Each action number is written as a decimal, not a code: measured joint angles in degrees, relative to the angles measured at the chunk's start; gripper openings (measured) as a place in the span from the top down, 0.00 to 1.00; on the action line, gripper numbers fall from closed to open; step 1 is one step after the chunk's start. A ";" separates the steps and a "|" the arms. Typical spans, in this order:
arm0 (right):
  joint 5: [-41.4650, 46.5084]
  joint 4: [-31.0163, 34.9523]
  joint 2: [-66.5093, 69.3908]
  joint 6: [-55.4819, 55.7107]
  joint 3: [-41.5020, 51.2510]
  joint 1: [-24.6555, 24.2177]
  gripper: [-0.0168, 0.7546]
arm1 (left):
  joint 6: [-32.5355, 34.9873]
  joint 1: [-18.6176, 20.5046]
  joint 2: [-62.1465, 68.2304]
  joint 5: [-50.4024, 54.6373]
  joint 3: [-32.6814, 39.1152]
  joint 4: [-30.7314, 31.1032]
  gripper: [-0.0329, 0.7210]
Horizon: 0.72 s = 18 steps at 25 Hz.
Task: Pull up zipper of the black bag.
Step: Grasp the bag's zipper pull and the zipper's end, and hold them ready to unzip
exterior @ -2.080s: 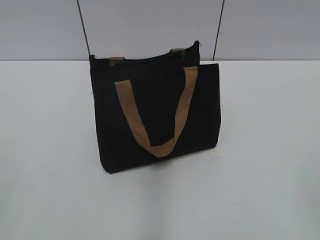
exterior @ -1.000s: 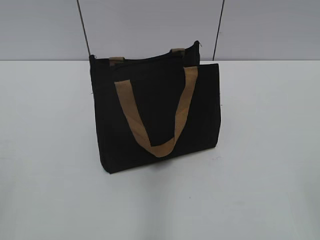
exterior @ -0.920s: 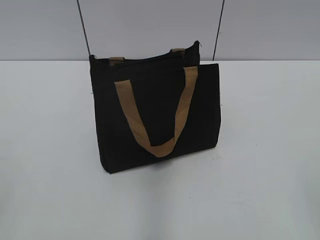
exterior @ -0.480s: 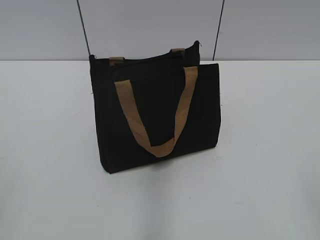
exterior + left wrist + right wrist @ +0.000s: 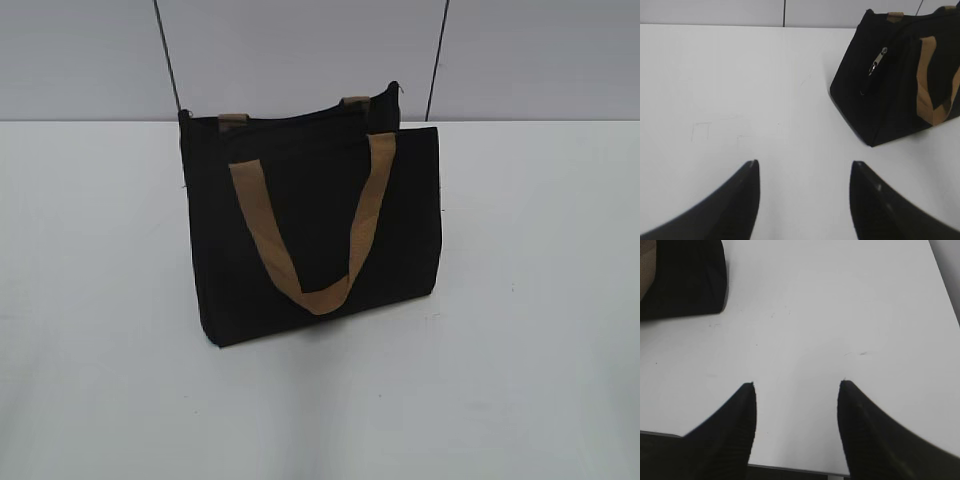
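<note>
The black bag [image 5: 315, 230] stands upright on the white table, a tan handle [image 5: 310, 240] hanging down its front. It also shows at the upper right of the left wrist view [image 5: 895, 75] and at the top left corner of the right wrist view [image 5: 682, 277]. The zipper's silver pull [image 5: 878, 60] hangs on the bag's end panel in the left wrist view. My left gripper [image 5: 805, 167] is open and empty over bare table, well short of the bag. My right gripper [image 5: 797, 387] is open and empty near the table's front edge. Neither gripper shows in the exterior view.
The white table [image 5: 520, 300] spreads around the bag. A grey wall with two dark cables [image 5: 167, 55] stands behind it. The table's front edge [image 5: 790, 470] lies just below my right gripper.
</note>
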 joint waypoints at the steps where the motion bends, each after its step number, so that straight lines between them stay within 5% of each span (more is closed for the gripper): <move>1: -0.06 0.00 0.00 0.00 0.00 0.00 0.45 | 0.00 0.00 0.00 -0.05 0.00 -0.07 0.38; 11: -0.74 0.04 7.96 -1.31 -2.66 0.00 0.45 | 2.72 0.00 4.63 -1.99 -0.63 -0.42 0.37; 18: -2.62 1.19 20.01 -3.23 -8.00 0.07 0.45 | 5.60 0.00 12.19 -15.78 -0.95 -0.42 0.43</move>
